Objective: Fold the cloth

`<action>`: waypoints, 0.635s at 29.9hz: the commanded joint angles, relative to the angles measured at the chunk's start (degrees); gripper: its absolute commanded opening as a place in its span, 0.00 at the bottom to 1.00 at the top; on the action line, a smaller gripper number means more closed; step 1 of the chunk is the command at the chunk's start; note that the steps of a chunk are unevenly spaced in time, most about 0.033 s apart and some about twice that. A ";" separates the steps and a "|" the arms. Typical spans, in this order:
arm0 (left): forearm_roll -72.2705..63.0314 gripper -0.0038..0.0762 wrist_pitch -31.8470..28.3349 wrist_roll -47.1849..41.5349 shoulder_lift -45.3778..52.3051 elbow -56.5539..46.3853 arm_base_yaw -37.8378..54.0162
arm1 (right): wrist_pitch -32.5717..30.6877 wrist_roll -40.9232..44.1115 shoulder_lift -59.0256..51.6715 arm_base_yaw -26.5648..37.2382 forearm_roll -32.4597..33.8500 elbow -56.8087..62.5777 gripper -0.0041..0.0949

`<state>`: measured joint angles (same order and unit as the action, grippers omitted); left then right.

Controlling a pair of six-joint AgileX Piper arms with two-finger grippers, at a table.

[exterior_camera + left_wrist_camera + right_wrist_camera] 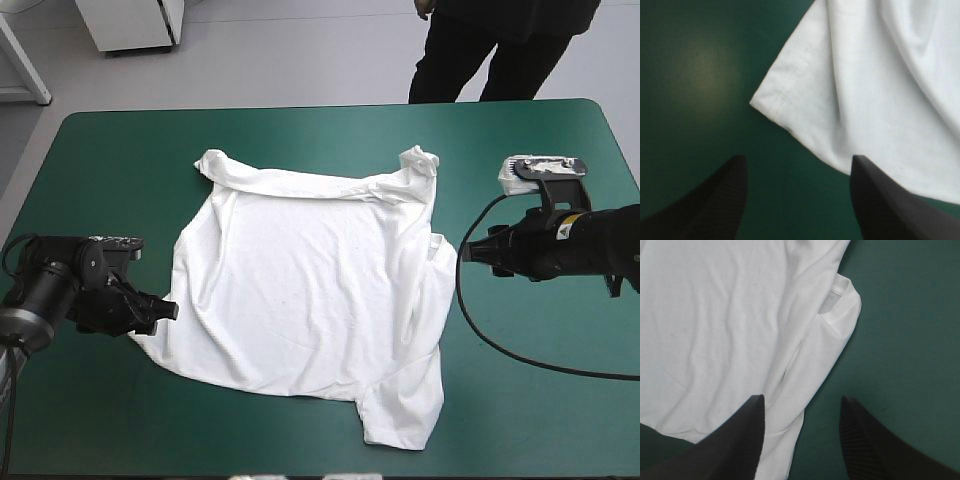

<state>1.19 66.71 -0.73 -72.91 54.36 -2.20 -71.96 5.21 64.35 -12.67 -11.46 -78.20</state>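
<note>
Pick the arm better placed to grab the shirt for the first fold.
Left, probably: the left gripper is open with a stitched corner of the T-shirt just ahead of its fingers. The right gripper is open too, but straddles a rumpled side edge, not a corner.

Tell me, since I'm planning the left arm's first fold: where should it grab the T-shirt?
Probably the hemmed corner of the T-shirt, ahead of the open left gripper. Come from the left edge of the teal-green cover: the corner lies flat, jutting that way.
</note>
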 commanded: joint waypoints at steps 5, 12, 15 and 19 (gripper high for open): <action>-3.05 0.59 -5.39 2.28 -4.45 0.96 5.97 | 0.38 -1.08 -0.82 0.22 0.11 -1.33 0.49; -2.78 0.59 -6.10 4.32 -8.20 0.88 8.48 | 0.38 -0.73 -0.82 0.22 0.22 -1.33 0.49; -3.04 0.59 -7.64 4.32 -10.02 0.83 8.48 | 0.38 -0.73 -0.82 0.22 0.22 -1.33 0.47; -3.20 0.59 -7.92 4.54 -13.35 -1.06 8.48 | 0.38 -0.70 -0.82 0.22 0.22 -1.33 0.47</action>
<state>-1.32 59.26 3.68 -86.05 53.63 6.17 -71.96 4.71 64.35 -12.67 -11.00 -78.05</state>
